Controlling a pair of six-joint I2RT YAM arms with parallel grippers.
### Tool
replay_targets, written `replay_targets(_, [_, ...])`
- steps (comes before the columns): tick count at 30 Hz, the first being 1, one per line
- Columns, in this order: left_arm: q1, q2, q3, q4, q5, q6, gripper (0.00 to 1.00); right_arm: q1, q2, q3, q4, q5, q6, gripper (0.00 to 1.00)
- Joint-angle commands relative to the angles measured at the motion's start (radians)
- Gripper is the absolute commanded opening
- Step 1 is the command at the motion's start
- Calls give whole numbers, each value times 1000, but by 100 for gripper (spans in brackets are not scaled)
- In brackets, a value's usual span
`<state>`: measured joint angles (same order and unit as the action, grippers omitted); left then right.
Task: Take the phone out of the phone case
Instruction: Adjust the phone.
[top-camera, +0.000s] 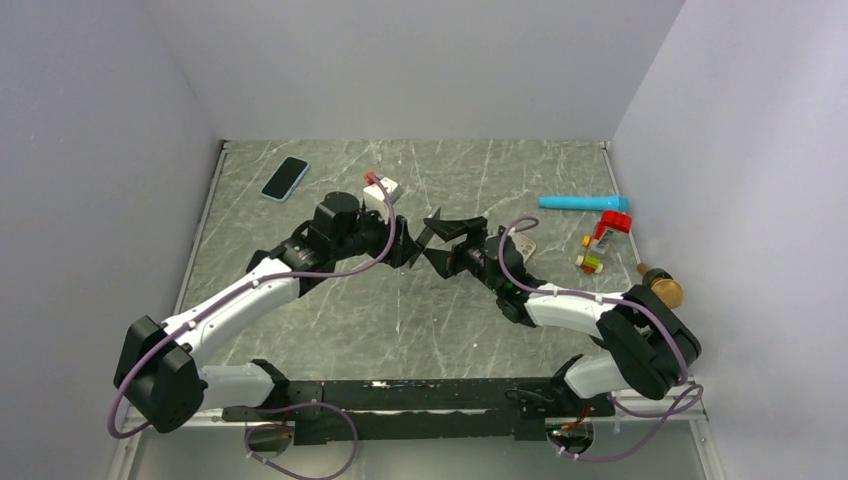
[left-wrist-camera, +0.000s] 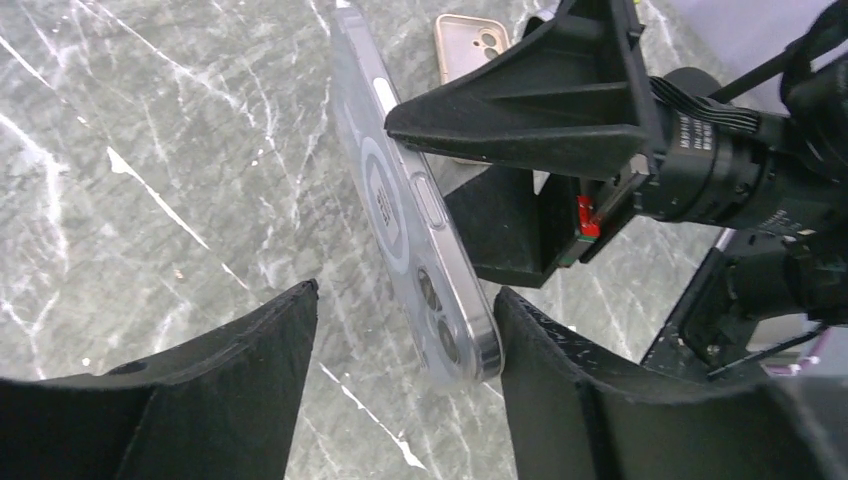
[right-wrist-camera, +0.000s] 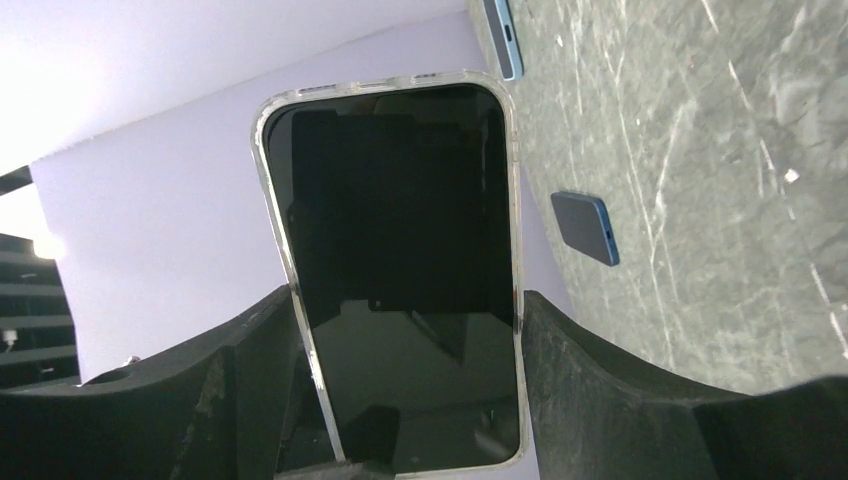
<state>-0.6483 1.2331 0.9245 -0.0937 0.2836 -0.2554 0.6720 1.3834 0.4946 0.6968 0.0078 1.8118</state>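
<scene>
**Cased phone held aloft, second hand straddling it**

My right hand (right-wrist-camera: 405, 300) pinches the phone (right-wrist-camera: 400, 220) by its long edges, above the middle of the tabletop (left-wrist-camera: 150, 150). My left hand (left-wrist-camera: 405, 295) is spread around its camera end, not clamped. The clear case (left-wrist-camera: 385, 190) looks slick and bendy, the phone stiff and breakable, so I'd peel at a case corner. There is open air all round above the tabletop.

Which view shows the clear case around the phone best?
The right wrist view: the cased phone faces it screen-on, clear rim visible along top and sides, held in the right end effector. The left wrist view shows its back and side edge; the top view shows it too small to judge.
</scene>
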Motion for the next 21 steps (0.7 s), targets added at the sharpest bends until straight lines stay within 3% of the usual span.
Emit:
replay_targets(1, [-16,-32,-3,2,-101,51,64,53,-22,57,156,81,102,0])
replay_targets(5, [-25,-38,-3,0,-122,61,48,98,-34,65,139,116,101,0])
replay_targets(10, [-27,-33,19,-31,-113,91,15,131,-60,42,126,129,56,0])
replay_targets(11, [-28,-30,25,-38,-106,97,9,131,-68,31,127,121,29,6])
replay_targets(14, [-29,-30,37,-55,-91,109,0,125,-129,-22,38,97,-126,63])
replay_targets(16, [-29,-28,48,-67,-62,113,0,116,-181,-41,-90,97,-270,96])
replay_targets(21, [-30,28,132,-162,103,135,0,68,-281,48,-536,140,-893,100])
